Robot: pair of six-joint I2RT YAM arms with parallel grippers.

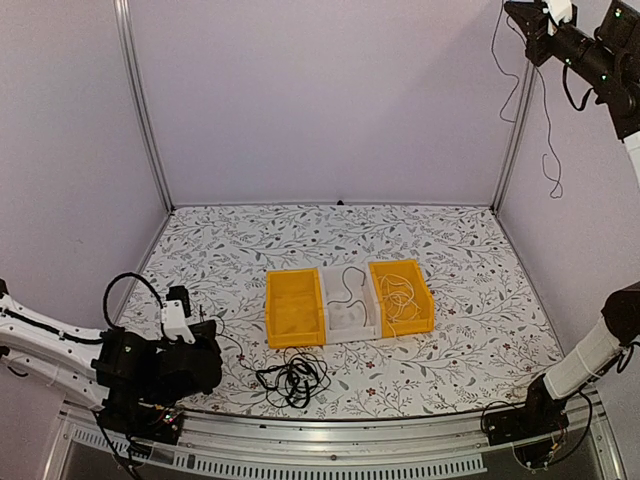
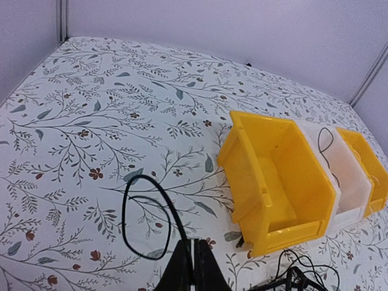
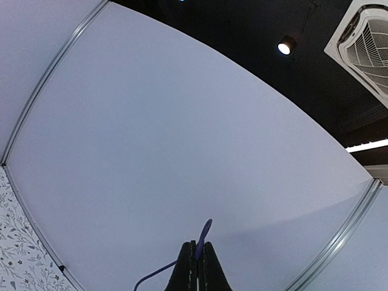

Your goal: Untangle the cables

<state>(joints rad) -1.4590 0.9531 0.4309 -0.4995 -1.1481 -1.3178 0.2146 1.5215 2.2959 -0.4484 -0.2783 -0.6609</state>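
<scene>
A tangle of black cables lies on the table in front of the bins; its edge shows in the left wrist view. My left gripper is low over the table at the left, shut on a black cable that loops in the air ahead of the fingers. My right gripper is raised high at the top right, shut on a thin blue cable whose ends hang free down the wall, clear of the table.
Three bins stand side by side mid-table: a yellow one, a clear one holding a thin black cable, and a yellow one holding white cables. Purple walls and metal posts enclose the table.
</scene>
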